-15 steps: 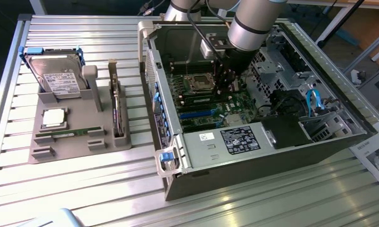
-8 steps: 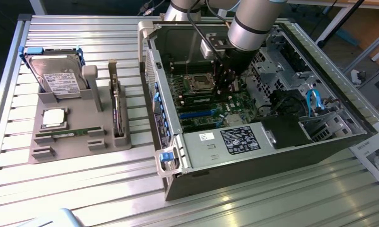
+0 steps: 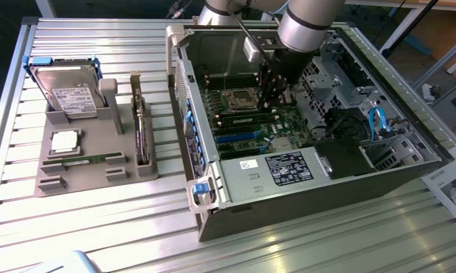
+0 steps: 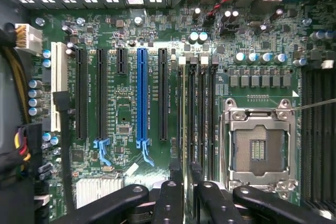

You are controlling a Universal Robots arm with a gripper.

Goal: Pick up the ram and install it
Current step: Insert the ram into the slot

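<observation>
Bright overhead light, glare streaks across slatted desk; computer case interior shadowed; motherboard evenly lit.

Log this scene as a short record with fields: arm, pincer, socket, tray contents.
arm: reaches down into the open computer case
pincer: over the motherboard, at the memory slots beside the CPU socket
held item: cannot tell
CPU socket: no processor in it
tray: gray, on the exterior view's left of the case
tray contents: hard drive standing at the far end, processor chip, green ram strip standing on edge
</observation>
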